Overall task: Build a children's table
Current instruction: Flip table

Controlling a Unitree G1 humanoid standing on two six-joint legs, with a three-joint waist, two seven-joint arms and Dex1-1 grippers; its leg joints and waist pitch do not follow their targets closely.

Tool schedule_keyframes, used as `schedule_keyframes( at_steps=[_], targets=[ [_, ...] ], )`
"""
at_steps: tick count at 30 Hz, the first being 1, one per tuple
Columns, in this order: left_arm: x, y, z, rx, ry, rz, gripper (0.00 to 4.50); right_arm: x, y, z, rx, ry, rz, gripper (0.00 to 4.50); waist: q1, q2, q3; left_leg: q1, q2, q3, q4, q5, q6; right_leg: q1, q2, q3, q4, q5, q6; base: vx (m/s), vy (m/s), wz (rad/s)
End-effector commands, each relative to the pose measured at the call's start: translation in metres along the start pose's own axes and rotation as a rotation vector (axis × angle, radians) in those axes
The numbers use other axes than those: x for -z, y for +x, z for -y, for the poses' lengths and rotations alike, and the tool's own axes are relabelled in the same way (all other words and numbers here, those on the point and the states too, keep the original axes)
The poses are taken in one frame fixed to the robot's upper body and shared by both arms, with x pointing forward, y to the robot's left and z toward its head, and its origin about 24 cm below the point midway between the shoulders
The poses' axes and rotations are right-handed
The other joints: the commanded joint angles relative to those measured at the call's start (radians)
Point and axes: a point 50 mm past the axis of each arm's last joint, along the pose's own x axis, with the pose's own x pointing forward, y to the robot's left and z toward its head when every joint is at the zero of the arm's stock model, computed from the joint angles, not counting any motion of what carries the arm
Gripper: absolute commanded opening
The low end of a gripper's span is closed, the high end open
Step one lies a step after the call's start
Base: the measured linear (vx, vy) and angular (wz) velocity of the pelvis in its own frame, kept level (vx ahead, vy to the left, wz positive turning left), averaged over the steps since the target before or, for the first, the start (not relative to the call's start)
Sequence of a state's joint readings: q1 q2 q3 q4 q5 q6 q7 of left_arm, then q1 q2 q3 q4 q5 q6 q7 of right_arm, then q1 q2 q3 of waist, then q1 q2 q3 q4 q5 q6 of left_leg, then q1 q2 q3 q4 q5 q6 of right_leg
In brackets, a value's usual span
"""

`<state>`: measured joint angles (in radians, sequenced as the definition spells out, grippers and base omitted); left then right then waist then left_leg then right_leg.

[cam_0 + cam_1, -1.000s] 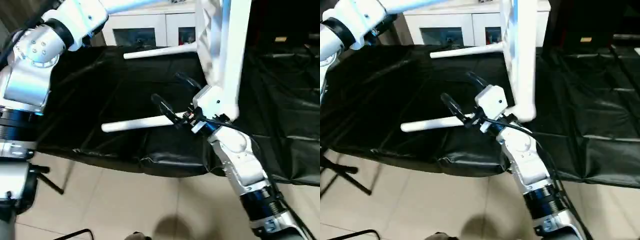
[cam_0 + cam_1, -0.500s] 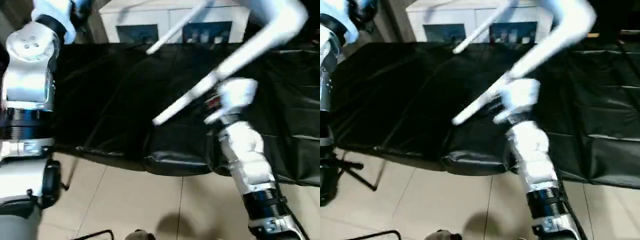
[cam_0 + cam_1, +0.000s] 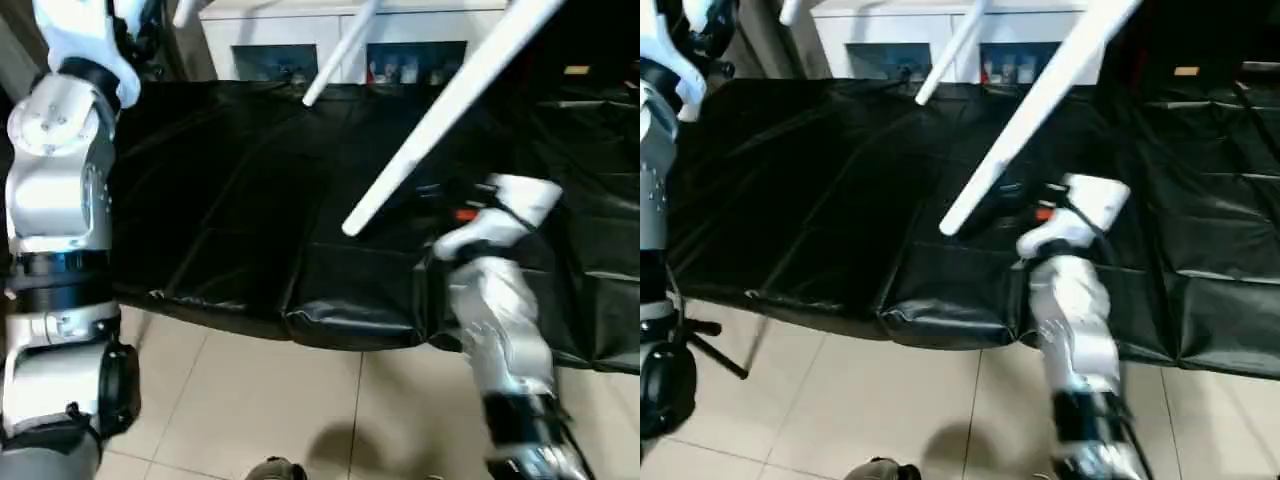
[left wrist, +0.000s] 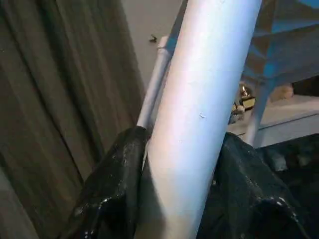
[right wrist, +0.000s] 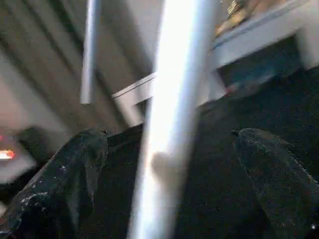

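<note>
Since a second ago, the children's table point(image 3: 450, 90) has been turned in the air above the black-covered table point(image 3: 240, 190): its legs, then pointing left across the view, now slant down toward the cover, and the right gripper point(image 5: 169, 164) has let go of the leg it was gripping.

Left side: the left arm point(image 3: 60, 170) rises at the frame edge, silver forearm upright. In its wrist view the left gripper point(image 4: 174, 189) is clamped on one white leg point(image 4: 199, 114), black fingers point(image 4: 117, 184) pressed against both sides of the tube. The ribbed underside of the top point(image 4: 284, 45) shows beyond it.

Centre: two legs hang tilted above the cover. The nearer, longer leg point(image 3: 430, 120) has its free end low over the middle of the cover; whether it touches cannot be told. A shorter-looking leg point(image 3: 340, 55) slants in front of the white cabinet point(image 3: 270, 50).

Right side: the right arm point(image 3: 495, 310) reaches over the near table edge. Its wrist view shows the fingers point(image 5: 70, 179) spread wide, the leg point(image 5: 169, 99) passing between them with clear gaps on both sides.
</note>
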<state>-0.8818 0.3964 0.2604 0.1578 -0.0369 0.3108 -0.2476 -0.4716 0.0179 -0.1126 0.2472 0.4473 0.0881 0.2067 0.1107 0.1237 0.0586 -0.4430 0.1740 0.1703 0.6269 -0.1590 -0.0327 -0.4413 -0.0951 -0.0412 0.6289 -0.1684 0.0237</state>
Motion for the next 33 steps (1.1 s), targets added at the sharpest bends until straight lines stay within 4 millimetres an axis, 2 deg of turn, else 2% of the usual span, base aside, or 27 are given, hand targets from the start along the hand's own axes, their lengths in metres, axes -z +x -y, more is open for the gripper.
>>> schedule_keyframes(
  at_steps=[1,2,3,4,5,6,7,8,10,11,14,19,23,26,27,28,30,32,33],
  targets=[
    [-0.027,-0.004,-0.017,-0.09,-0.075,0.132,1.95,0.003,0.005,-0.002,-0.028,0.042,-0.035,4.5,-0.001,-0.027,-0.097,0.037,0.029,-0.013,-0.066,-0.146,0.078,0.052,-0.035,0.016,-0.058,-0.127,-0.221,0.0,0.0,0.0],
    [-0.026,-0.005,-0.016,-0.091,-0.076,0.13,1.95,0.007,0.013,-0.002,-0.041,0.035,-0.076,4.5,0.002,-0.026,-0.098,0.038,0.03,-0.012,-0.064,-0.138,0.075,0.05,-0.035,0.017,-0.056,-0.117,-0.223,0.0,0.0,0.0],
    [-0.026,-0.006,-0.017,-0.093,-0.076,0.128,1.95,0.008,0.021,-0.001,-0.039,0.025,-0.094,4.5,0.0,-0.036,-0.099,0.035,0.029,-0.011,-0.065,-0.13,0.074,0.053,-0.035,0.016,-0.055,-0.108,-0.226,0.0,0.0,0.0],
    [-0.026,-0.007,-0.017,-0.095,-0.076,0.127,1.95,0.008,0.025,-0.001,-0.035,0.042,-0.102,4.2,0.001,-0.031,-0.1,0.037,0.028,-0.011,-0.062,-0.115,0.072,0.053,-0.037,0.015,-0.052,-0.099,-0.238,0.0,0.0,0.0],
    [-0.026,-0.007,-0.017,-0.096,-0.075,0.127,1.95,0.007,0.026,-0.001,-0.029,0.045,-0.103,4.12,0.001,-0.037,-0.098,0.035,0.028,-0.009,-0.062,-0.114,0.073,0.053,-0.037,0.016,-0.054,-0.099,-0.238,0.0,0.0,0.0],
    [-0.026,-0.008,-0.018,-0.1,-0.073,0.127,1.95,0.005,0.029,-0.001,-0.029,0.056,-0.102,4.12,0.004,-0.032,-0.1,0.038,0.029,-0.009,-0.06,-0.101,0.073,0.053,-0.037,0.017,-0.049,-0.086,-0.236,0.0,0.0,0.0],
    [-0.026,-0.008,-0.018,-0.1,-0.073,0.127,1.95,0.005,0.029,-0.001,-0.029,0.056,-0.102,4.07,0.006,-0.04,-0.101,0.037,0.03,-0.009,-0.059,-0.079,0.08,0.055,-0.036,0.016,-0.045,-0.06,-0.237,0.0,0.0,0.0],
    [-0.026,-0.01,-0.019,-0.104,-0.069,0.125,1.95,0.003,0.031,-0.002,-0.04,0.062,-0.1,3.93,0.007,-0.039,-0.101,0.037,0.029,-0.009,-0.058,-0.068,0.084,0.054,-0.035,0.016,-0.044,-0.043,-0.237,0.0,0.0,0.0],
    [-0.025,-0.013,-0.02,-0.11,-0.06,0.118,1.95,0.002,0.033,-0.003,-0.055,0.066,-0.097,3.65,0.007,-0.047,-0.101,0.037,0.03,-0.009,-0.059,-0.069,0.087,0.056,-0.036,0.015,-0.043,-0.037,-0.242,0.0,0.0,0.0],
    [-0.024,-0.014,-0.021,-0.114,-0.061,0.114,1.95,0.002,0.033,-0.003,-0.057,0.07,-0.097,3.65,0.007,-0.05,-0.1,0.037,0.03,-0.008,-0.06,-0.078,0.086,0.054,-0.035,0.016,-0.045,-0.045,-0.241,0.0,0.0,0.0],
    [-0.023,-0.017,-0.022,-0.121,-0.059,0.108,1.94,0.004,0.036,-0.001,-0.063,0.069,-0.098,3.33,0.005,-0.052,-0.098,0.039,0.031,-0.007,-0.063,-0.121,0.064,0.054,-0.038,0.017,-0.047,-0.091,-0.239,0.0,0.0,0.0],
    [-0.022,-0.019,-0.023,-0.126,-0.056,0.103,1.93,0.004,0.037,-0.002,-0.074,0.072,-0.09,2.95,0.004,-0.056,-0.096,0.04,0.033,-0.008,-0.067,-0.135,0.045,0.054,-0.036,0.017,-0.047,-0.087,-0.236,0.0,0.0,0.0],
    [-0.02,-0.021,-0.023,-0.132,-0.056,0.099,1.93,0.003,0.038,-0.002,-0.086,0.071,-0.09,2.69,0.004,-0.06,-0.097,0.041,0.032,-0.007,-0.065,-0.126,0.047,0.054,-0.035,0.017,-0.045,-0.06,-0.24,0.0,0.0,0.0],
    [-0.019,-0.022,-0.022,-0.133,-0.057,0.095,1.93,0.004,0.039,-0.001,-0.091,0.069,-0.086,2.27,0.004,-0.065,-0.098,0.039,0.031,-0.006,-0.062,-0.114,0.055,0.057,-0.037,0.017,-0.043,-0.047,-0.247,0.0,0.0,0.0],
    [-0.018,-0.023,-0.022,-0.134,-0.056,0.094,1.93,0.004,0.039,0.0,-0.09,0.064,-0.085,2.27,0.005,-0.068,-0.098,0.039,0.031,-0.006,-0.062,-0.112,0.057,0.056,-0.037,0.017,-0.044,-0.048,-0.247,0.0,0.0,0.0],
    [-0.018,-0.023,-0.022,-0.134,-0.055,0.093,1.93,0.003,0.039,0.001,-0.09,0.061,-0.084,2.22,0.005,-0.065,-0.097,0.04,0.031,-0.006,-0.063,-0.117,0.056,0.055,-0.036,0.017,-0.045,-0.059,-0.249,0.0,0.0,0.0],
    [-0.017,-0.024,-0.021,-0.133,-0.053,0.091,1.93,0.004,0.039,0.001,-0.094,0.06,-0.084,1.98,0.004,-0.066,-0.096,0.041,0.033,-0.006,-0.065,-0.128,0.05,0.054,-0.035,0.017,-0.046,-0.073,-0.246,0.0,0.0,0.0],
    [-0.016,-0.025,-0.02,-0.131,-0.053,0.088,1.93,0.004,0.039,0.002,-0.099,0.056,-0.087,1.77,0.003,-0.073,-0.095,0.042,0.034,-0.006,-0.065,-0.135,0.047,0.055,-0.036,0.017,-0.046,-0.08,-0.243,0.0,0.0,0.0],
    [-0.016,-0.025,-0.02,-0.131,-0.053,0.088,1.93,0.004,0.039,0.002,-0.1,0.057,-0.087,1.77,0.003,-0.072,-0.095,0.042,0.033,-0.006,-0.066,-0.135,0.047,0.055,-0.036,0.017,-0.046,-0.081,-0.243,0.0,0.0,0.0]
  ],
)
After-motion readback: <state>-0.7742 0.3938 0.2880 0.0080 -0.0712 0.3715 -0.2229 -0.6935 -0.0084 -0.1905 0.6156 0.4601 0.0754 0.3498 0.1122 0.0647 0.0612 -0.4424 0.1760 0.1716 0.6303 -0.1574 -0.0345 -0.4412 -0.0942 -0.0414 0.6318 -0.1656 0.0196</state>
